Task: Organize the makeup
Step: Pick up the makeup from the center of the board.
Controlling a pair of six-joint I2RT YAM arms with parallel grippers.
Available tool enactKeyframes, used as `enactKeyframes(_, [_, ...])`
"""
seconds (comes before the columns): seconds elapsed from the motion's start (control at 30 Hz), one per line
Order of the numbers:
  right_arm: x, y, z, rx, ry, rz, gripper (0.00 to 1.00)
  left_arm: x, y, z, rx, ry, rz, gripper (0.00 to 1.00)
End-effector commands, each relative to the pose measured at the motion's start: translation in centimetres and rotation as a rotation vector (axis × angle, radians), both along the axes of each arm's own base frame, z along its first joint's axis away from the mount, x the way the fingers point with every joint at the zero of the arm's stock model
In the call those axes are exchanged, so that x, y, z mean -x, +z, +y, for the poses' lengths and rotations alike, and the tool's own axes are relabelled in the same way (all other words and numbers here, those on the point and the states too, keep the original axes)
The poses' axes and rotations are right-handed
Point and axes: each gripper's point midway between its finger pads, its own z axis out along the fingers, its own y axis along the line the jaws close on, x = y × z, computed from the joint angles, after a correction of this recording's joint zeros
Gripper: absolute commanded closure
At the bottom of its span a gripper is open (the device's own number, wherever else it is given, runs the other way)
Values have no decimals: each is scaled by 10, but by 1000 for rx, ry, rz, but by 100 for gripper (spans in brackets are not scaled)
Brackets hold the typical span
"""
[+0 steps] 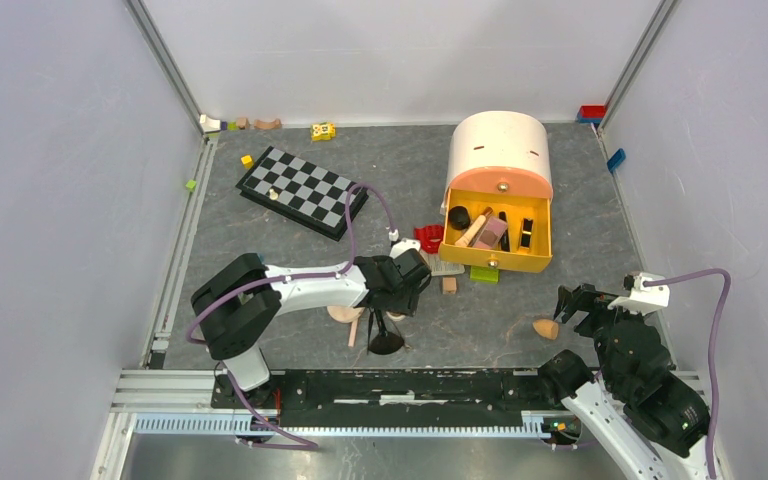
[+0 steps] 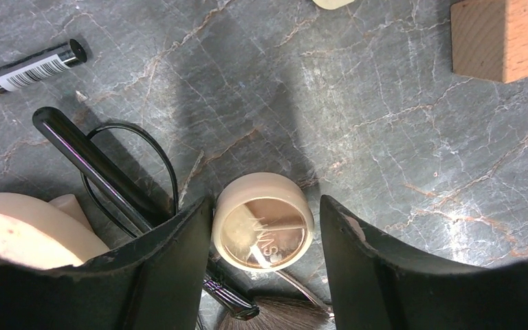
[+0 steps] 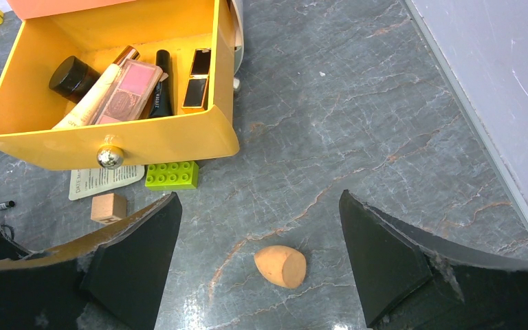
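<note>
The left fingers (image 2: 172, 261) stand partly open on both sides of the round peach compact (image 2: 264, 230), which lies flat on the grey marbled counter (image 2: 399, 137). The finger at 9 o'clock seems to touch its wall and the one at 3 o'clock is just beside it, so nothing is gripped yet. To do this pick well, the fingers should close squarely and gently on the low wall, because the smooth hard plastic could slip out or tip. The long black-handled brush (image 2: 89, 161) lies very close at 9 o'clock, with its bristles at 6 o'clock, and it should not be caught together with the compact. The compact has a cream rim and a shiny copper-coloured lid with faint letters. In the top view it lies at 7 o'clock from the open yellow drawer (image 1: 520, 263), which probably should receive it. The right fingers (image 3: 137, 254) are wide open and hold nothing; the orange teardrop sponge (image 3: 281, 266) lies on the counter between them.
</note>
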Motion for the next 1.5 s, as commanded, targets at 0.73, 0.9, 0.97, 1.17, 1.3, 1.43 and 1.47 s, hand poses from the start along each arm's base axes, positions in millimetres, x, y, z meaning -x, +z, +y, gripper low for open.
enactKeyframes(0.73, [-1, 5, 0, -15, 1, -29, 8, 15, 15, 0, -18, -55, -5, 45])
enactKeyframes(0.9, [-1, 5, 1, -16, 3, -29, 8, 7, 44, 2, -16, -34, -61, 47])
enactKeyframes(0.97, [-1, 5, 0, -16, 2, -29, 8, 2, 66, 2, 11, -31, -99, 47])
enactKeyframes(1.17, [-1, 5, 1, -15, 1, -29, 8, -10, 142, -6, 118, -35, -212, 47])
enactKeyframes(1.3, [-2, 6, 0, -15, 1, -31, 8, -19, 195, -19, 197, -60, -281, 46])
enactKeyframes(1.43, [-2, 6, 1, -16, 0, -31, 8, -27, 232, -44, 275, -101, -323, 46])
enactKeyframes(1.47, [-1, 6, 0, -16, 0, -31, 8, -29, 238, -51, 288, -114, -329, 46])
